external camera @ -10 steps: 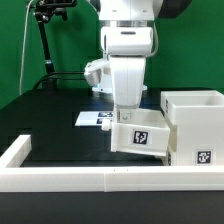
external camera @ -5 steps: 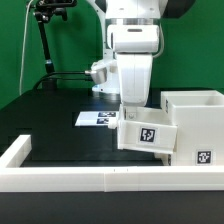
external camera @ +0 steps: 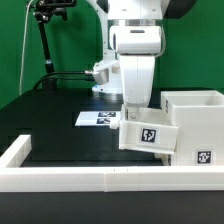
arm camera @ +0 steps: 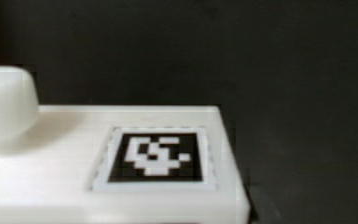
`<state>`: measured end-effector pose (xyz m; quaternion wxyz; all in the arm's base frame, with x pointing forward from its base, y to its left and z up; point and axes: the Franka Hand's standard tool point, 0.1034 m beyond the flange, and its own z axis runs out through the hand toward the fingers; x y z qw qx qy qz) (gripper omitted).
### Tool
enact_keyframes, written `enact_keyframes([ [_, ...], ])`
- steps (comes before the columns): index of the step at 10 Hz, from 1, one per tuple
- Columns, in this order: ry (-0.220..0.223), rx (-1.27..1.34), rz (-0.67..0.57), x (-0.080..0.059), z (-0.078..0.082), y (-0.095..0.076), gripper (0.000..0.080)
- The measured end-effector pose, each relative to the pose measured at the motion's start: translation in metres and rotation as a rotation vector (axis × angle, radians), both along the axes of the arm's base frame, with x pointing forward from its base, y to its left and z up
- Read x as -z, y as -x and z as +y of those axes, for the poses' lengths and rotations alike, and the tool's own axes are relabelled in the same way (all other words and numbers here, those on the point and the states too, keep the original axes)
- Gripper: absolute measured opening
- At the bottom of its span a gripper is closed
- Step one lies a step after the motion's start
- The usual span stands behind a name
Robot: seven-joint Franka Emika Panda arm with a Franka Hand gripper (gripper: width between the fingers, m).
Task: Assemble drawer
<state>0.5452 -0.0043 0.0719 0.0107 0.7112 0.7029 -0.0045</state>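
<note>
In the exterior view my gripper (external camera: 129,110) is shut on a small white open-topped tray (external camera: 150,135) with a black-and-white tag on its front. The tray hangs slightly tilted just above the table. Its right side touches or nearly touches the tall white housing (external camera: 196,125), which stands at the exterior view's right with a tag low on its front. The wrist view shows the tray's white face (arm camera: 105,195) and its tag (arm camera: 158,157) up close, with a white rounded shape (arm camera: 2,95) beside it. A second tray is in the housing's lower slot.
The marker board (external camera: 93,118) lies flat on the black table behind the tray. A low white border wall (external camera: 60,180) runs along the front and up the left side. A black stand (external camera: 45,45) rises at the back left.
The arm has moved to the exterior view's right with the tray, bringing it up against the housing's left side. The tray now tilts a little more.
</note>
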Motion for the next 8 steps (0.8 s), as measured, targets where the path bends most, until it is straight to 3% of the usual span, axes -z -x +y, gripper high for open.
enact_keyframes([
  [8,0.008,-0.022,0.029,0.001,0.001,0.013,0.0047],
])
